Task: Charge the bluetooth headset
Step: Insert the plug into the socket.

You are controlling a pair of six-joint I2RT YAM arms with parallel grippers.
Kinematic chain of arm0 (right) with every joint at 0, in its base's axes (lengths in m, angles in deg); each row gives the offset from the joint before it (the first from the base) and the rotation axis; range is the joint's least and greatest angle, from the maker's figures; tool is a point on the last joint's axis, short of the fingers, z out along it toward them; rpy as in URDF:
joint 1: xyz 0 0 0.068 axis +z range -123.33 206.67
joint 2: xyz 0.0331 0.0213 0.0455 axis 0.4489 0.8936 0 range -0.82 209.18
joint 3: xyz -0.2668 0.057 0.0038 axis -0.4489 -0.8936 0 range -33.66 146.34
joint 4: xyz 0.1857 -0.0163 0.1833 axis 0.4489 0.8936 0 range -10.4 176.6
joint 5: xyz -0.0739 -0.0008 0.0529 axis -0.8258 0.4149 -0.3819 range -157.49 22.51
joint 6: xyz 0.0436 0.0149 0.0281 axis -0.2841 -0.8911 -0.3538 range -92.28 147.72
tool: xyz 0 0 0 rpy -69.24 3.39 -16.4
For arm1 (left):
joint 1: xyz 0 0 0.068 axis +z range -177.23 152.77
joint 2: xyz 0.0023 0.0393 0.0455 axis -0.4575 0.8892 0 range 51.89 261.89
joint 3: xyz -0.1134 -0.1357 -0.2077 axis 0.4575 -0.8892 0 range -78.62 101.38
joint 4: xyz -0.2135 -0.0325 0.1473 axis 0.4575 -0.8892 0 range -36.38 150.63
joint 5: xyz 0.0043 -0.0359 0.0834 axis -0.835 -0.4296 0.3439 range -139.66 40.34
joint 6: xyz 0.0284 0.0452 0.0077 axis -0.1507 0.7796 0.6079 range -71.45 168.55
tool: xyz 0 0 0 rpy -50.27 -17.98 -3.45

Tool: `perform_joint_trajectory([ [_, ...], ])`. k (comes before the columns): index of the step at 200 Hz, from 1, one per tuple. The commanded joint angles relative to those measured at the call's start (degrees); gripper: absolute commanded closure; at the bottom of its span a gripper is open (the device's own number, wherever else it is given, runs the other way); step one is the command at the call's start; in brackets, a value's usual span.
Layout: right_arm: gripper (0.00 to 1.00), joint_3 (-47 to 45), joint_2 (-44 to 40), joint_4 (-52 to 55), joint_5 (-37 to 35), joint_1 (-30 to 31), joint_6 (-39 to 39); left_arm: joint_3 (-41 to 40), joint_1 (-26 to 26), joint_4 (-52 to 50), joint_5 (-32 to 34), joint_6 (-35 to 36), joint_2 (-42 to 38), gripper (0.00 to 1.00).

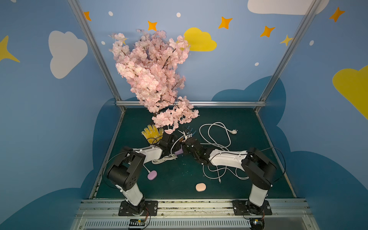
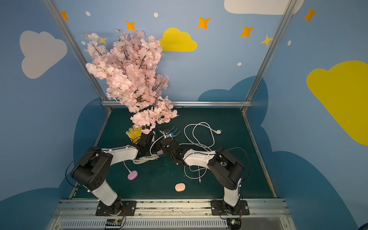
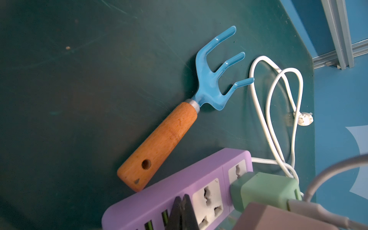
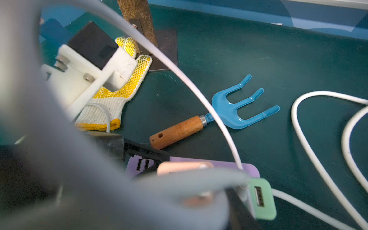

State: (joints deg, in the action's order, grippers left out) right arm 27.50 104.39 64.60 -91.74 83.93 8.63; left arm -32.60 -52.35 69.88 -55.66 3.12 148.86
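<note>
**Both arms meeting over the purple power strip, mid table.**

- **L claw:** jaws closed tight and empty, tips pressing on the strip's face next to its USB slots, pinning it down.
- **Green adapter:** at the strip's end socket. Full seating can't be told. Its USB port looks unfilled in the R wrist view.
- **R claw:** approx. half-wide at the adapter, one jaw touching its side. Grip vs. mere contact can't be told.
- **Headset:** prob. the purple oval case w/ white lead attached, well apart from the strip on the arm-base side. A peach case lies on the same side, no lead.
- **Rake:** beyond the strip, handle end just beside the strip's edge.

**Step in hand (judged):** seating the adapter. To do it well:

- Hold the strip down w/ the L tips so it can't slide.
- Push the adapter square along its pins, no rocking.
- Check it sits flush before release.
- Route loose leads clear of the port.
</note>
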Motion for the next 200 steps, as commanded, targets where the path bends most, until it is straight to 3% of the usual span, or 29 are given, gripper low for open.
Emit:
perform_joint_trajectory([
  [1,1.0,0.59,2.29,0.75,-0.97,0.66,-2.82,-0.73,0.0,-7.59,0.81,0.31,2.0,0.97],
  [116,1.0,-1.22,2.8,4.06,-3.89,0.14,-7.4,-0.75,0.04,-8.09,0.99,0.71,1.29,0.96],
  [200,1.0,-1.84,2.08,6.16,-4.18,0.84,-6.02,-0.68,0.09,-8.03,0.81,0.75,1.15,0.97],
])
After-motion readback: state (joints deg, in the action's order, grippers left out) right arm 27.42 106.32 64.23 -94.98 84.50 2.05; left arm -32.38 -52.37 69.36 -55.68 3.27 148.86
